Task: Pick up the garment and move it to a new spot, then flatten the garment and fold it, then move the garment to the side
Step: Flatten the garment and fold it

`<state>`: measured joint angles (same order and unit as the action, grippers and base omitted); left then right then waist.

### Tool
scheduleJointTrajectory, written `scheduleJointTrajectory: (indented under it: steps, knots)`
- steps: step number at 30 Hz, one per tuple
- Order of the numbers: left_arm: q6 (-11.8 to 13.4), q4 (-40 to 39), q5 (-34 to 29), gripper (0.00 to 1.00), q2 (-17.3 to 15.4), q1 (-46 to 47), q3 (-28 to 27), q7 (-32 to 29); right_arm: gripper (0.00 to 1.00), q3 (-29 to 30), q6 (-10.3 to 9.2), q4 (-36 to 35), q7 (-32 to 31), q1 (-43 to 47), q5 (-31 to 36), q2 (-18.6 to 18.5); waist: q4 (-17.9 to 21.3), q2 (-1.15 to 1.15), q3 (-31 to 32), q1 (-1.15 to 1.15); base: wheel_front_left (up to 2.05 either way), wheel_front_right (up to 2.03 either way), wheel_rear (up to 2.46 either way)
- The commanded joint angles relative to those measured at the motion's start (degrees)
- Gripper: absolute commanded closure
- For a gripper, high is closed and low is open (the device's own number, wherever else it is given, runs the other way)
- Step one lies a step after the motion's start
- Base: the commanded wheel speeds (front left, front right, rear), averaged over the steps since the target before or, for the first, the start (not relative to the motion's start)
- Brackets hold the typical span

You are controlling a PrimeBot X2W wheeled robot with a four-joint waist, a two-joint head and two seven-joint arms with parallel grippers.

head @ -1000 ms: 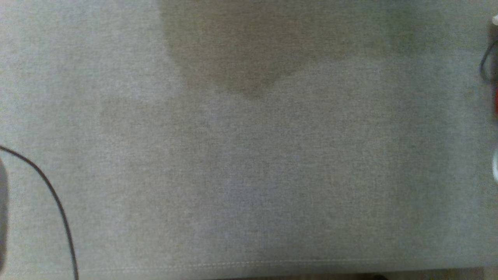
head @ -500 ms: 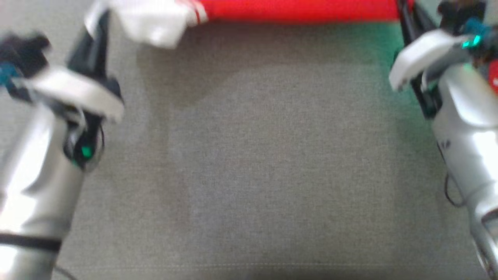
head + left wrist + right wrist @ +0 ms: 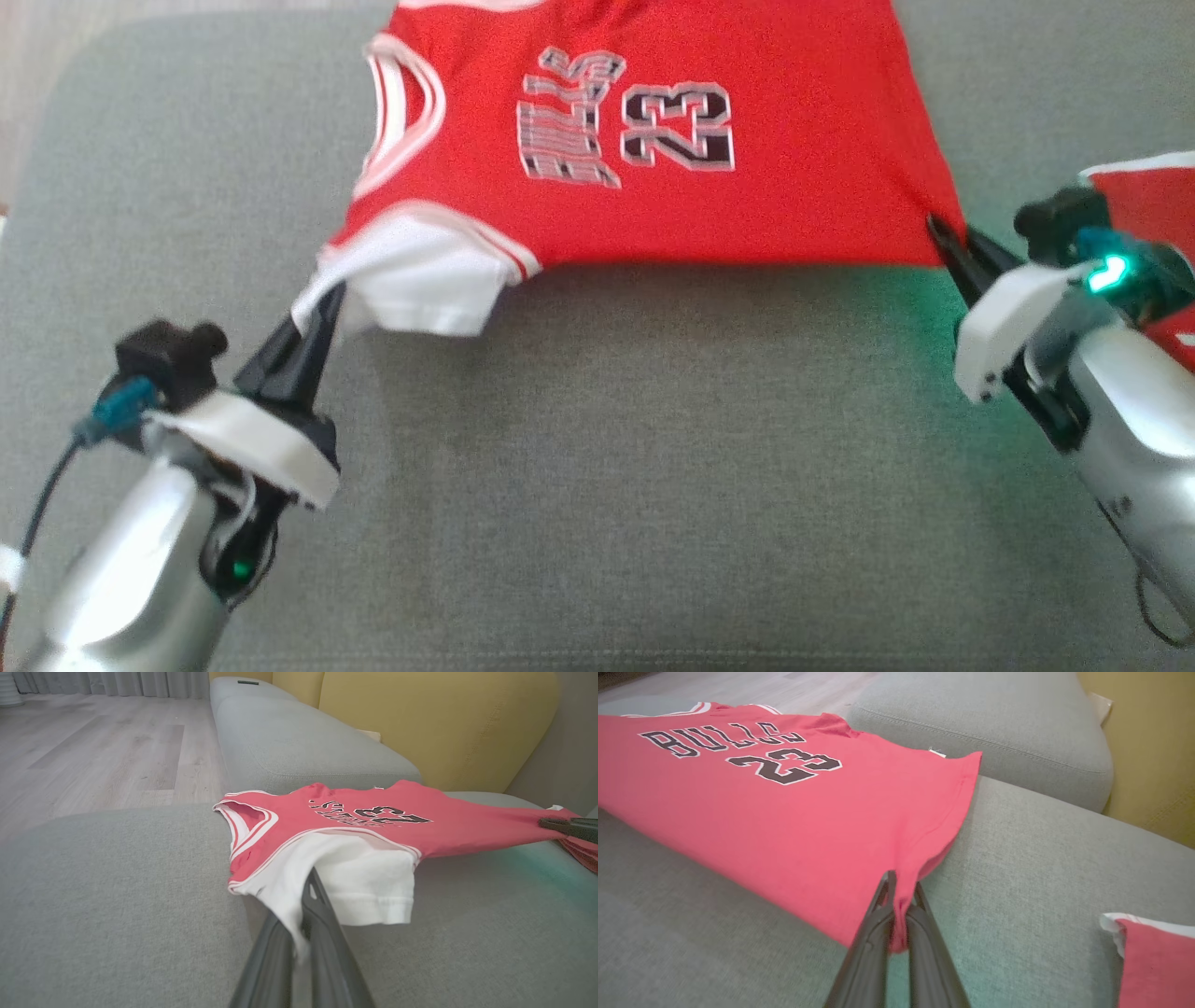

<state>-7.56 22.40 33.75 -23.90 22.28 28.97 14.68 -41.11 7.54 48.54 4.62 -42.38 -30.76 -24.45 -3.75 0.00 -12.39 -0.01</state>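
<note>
Camera shifted; jersey (image 3: pixel 803 187) (seemingly taut) between clamped tools (image 3: pixel 325 297) (image 3: pixel 935 231).

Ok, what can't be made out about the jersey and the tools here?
Head view: jersey far side cut off by the top edge.
Head view: second red garment cut by the right edge, partly behind the right arm.
Wrist views: how many layers the left tool and right tool pinch; cloth hides it.

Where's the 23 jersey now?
Head view, top centre: jersey stretched over the grey sofa cushion, white sleeve pinched by the left gripper, hem corner by the right gripper, jaws shut.
</note>
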Motion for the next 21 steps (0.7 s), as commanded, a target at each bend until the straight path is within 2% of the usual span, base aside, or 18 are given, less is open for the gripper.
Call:
scheduleJointTrajectory:
  steps: [1,10,17,21]
  knots:
    - [0.1,-1.9,-0.6,1.0,-2.9,0.9,-2.4,0.3,1.0,-1.3,-0.05,-2.3,-0.7,1.4,-1.7,-2.6,0.0,0.0,1.7,0.01,0.0,0.0,0.0]
    - [0.1,-4.8,-1.7,1.0,-4.3,-7.8,-1.8,0.3,1.0,-7.1,-0.05,-10.6,-6.7,8.2,-10.8,-9.1,0.7,0.0,6.7,0.01,0.0,0.0,0.0]
    - [0.1,-8.6,-3.5,1.0,-5.6,-13.6,-2.3,0.3,1.0,-7.8,-0.05,-18.8,-12.4,13.6,-17.8,-15.0,0.7,0.0,8.6,0.01,0.0,0.0,0.0]
    - [0.1,-9.7,-3.8,1.0,-5.7,-13.8,-2.8,0.3,1.0,-6.4,-0.05,-22.2,-14.3,13.9,-18.7,-17.3,0.8,0.0,7.6,0.01,0.0,0.0,0.0]
